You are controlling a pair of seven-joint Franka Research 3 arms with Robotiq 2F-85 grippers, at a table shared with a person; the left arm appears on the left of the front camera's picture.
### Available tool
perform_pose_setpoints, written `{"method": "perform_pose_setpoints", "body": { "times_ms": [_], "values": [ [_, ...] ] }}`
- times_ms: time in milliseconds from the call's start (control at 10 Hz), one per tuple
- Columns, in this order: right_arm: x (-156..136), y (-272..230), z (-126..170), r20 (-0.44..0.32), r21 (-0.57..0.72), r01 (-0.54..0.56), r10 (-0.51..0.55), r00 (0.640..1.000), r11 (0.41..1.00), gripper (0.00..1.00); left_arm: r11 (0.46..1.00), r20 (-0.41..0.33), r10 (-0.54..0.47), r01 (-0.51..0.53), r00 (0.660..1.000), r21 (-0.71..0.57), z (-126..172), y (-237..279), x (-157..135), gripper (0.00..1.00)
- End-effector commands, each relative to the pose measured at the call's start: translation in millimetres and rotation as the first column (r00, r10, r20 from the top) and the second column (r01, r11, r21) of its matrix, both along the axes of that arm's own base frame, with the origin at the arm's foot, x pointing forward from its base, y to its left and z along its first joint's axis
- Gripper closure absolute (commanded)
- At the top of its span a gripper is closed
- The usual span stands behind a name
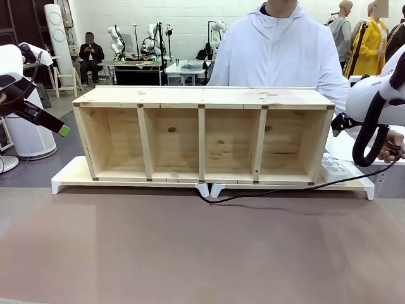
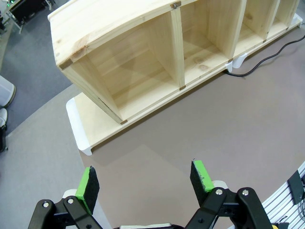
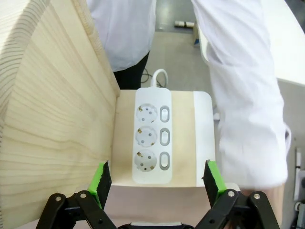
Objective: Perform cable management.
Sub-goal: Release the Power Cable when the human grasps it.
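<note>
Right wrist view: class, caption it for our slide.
Open right gripper hovers above a white three-socket power strip beside the wooden shelf.

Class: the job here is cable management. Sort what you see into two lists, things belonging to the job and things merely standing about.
Belonging to the job:
- thin black cable lying partly on the brown table, its right part held up by the person
- white three-socket power strip, unplugged, beside the shelf
- left gripper and right gripper, both open

Standing about:
- pale wooden four-compartment shelf
- white risers beneath it
</note>
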State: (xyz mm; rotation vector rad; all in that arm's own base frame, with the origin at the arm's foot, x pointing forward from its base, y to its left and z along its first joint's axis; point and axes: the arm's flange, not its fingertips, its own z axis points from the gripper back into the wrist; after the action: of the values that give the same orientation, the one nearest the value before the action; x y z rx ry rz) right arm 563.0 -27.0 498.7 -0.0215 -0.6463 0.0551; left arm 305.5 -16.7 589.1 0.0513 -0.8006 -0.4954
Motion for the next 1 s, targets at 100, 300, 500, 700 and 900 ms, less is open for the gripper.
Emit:
{"method": "perform_pose_setpoints", "body": {
  "times_ms": [100, 300, 500, 700, 900],
  "values": [
    [0.0, -0.4, -0.2, -0.001, 0.003, 0.002, -0.002, 1.000, 1.000, 0.00, 1.000, -0.003, 0.002, -0.002, 1.000, -0.005, -0.1, 0.6, 0.0, 0.00],
    [0.0, -0.4, -0.2, -0.001, 0.003, 0.002, -0.002, 1.000, 1.000, 0.00, 1.000, -0.003, 0.002, -0.002, 1.000, -0.005, -0.1, 0.6, 0.0, 0.00],
    [0.0, -0.4, -0.2, -0.001, 0.003, 0.002, -0.002, 1.000, 1.000, 0.00, 1.000, -0.003, 0.002, -0.002, 1.000, -0.005, -0.1, 0.6, 0.0, 0.00],
    [0.0, -0.4, -0.2, -0.001, 0.003, 0.002, -0.002, 1.000, 1.000, 0.00, 1.000, -0.003, 0.002, -0.002, 1.000, -0.005, -0.1, 0.6, 0.0, 0.00],
    [0.0, -0.4, -0.2, -0.001, 0.003, 0.002, -0.002, 1.000, 1.000, 0.00, 1.000, -0.003, 0.002, -0.002, 1.000, -0.005, -0.1, 0.6, 0.0, 0.00]
  ]
}}
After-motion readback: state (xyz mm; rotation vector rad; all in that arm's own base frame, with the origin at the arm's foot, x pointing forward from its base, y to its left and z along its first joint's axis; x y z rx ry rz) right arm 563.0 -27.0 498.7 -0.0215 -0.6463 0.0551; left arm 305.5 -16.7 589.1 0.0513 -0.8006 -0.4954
